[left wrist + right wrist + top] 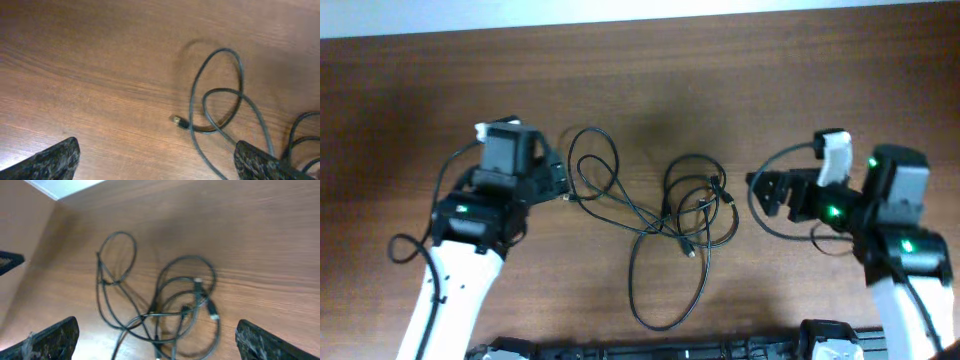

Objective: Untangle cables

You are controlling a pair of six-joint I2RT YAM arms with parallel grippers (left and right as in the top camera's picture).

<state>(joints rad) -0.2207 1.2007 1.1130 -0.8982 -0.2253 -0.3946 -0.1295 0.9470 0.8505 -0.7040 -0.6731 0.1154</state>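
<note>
1. Well, my left gripper [563,184] has its jaws spread wide, with nothing between them.
2. In the left wrist view my fingers [54,159] show only as dark tips in the lower corners, and wooden table [90,65] with part of a cable on it lies between them.
3. My right gripper [760,192] is spread just as wide and grips nothing.
4. The cables [665,215] lie flat on the table between my two grippers, thin black cords crossing over one another.
5. Their left part is a pair of overlapping loops just beside my left gripper. One cord runs below a fingertip there, and does not touch it.
6. The denser knot of loops sits in the middle, nearer my right gripper and apart from it.
7. One long loop stretches from the knot toward my side of the table.
8. A small plug end [177,120] lies free on the wood beside the left loops.
9. A silvery plug [214,315] rests at the right edge of the knot.
</note>
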